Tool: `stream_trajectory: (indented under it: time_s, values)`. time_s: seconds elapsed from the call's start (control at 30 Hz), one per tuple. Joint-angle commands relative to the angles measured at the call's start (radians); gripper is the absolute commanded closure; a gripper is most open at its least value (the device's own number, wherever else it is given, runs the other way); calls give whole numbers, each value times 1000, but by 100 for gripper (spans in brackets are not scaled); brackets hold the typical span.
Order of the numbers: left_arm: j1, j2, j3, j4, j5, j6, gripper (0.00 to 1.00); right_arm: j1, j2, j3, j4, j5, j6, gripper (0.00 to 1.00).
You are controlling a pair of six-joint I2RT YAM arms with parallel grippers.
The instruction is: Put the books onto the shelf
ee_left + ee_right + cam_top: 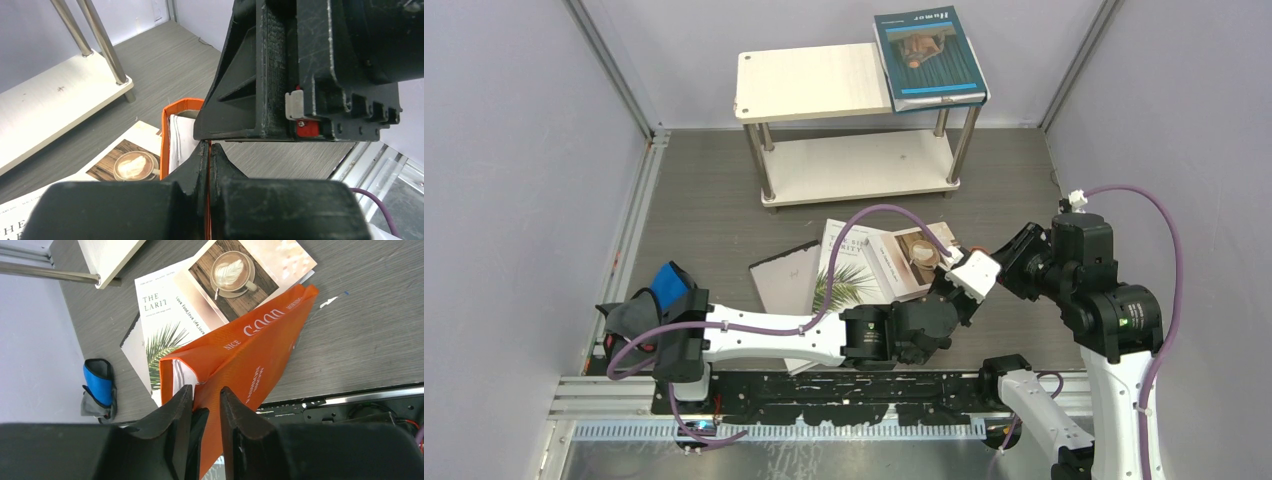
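The left arm and right arm share white tube links and bulky black joint housings. A purple cable runs along each. A white block sits at one wrist. A small green mark sits on a black joint. The left gripper and right gripper have matte black, ridged, scuffed jaws.

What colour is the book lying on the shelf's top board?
Teal, with a brown portrait picture; the book shows best in the top external view.
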State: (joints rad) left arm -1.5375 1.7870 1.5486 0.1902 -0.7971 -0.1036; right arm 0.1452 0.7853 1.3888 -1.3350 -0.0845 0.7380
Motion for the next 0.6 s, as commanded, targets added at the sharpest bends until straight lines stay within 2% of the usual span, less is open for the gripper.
stream_trajectory:
  time_s: [0.0,0.17,0.37,0.57]
  values:
    - [5,2,44,30,24,-20,100,8,3,0,5,27,-36,70]
    - [6,-10,40,12,25,-37,100,8,-2,-7,-9,37,-44,81]
    - [5,-57,35,-54,25,-102,77,8,-14,-22,-32,51,-48,97]
    - [4,-118,34,-145,12,-196,65,9,-37,-37,-34,48,-28,99]
